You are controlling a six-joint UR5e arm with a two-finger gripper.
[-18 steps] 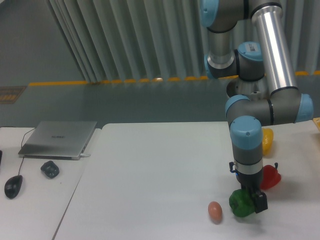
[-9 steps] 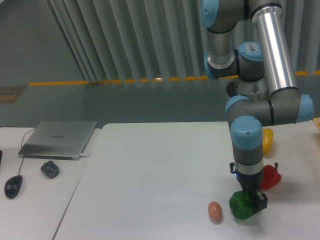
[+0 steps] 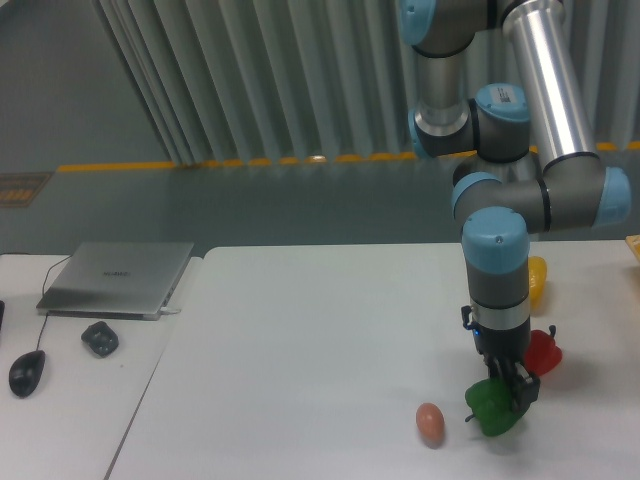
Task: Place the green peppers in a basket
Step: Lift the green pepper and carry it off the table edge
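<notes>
Glossy dark-green bell pepper [image 3: 492, 410] is held just above the white table near its front edge, clamped between the black two-finger gripper [image 3: 510, 392], whose fingers are closed on its top. A small orange-pink egg-shaped object [image 3: 429, 422] lies at its nine o'clock; a red pepper [image 3: 544, 352] at one o'clock, a yellow pepper [image 3: 536, 280] beyond.

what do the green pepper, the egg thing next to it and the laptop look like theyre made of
Green pepper: glossy, waxy skin with highlights, so either real or plastic; the view can't settle it. Egg: smooth matte pinkish-brown surface, shell or plastic, unclear. Laptop: flat silver-grey lid with a dull sheen, probably brushed metal. The gripper sits at the pepper.
</notes>
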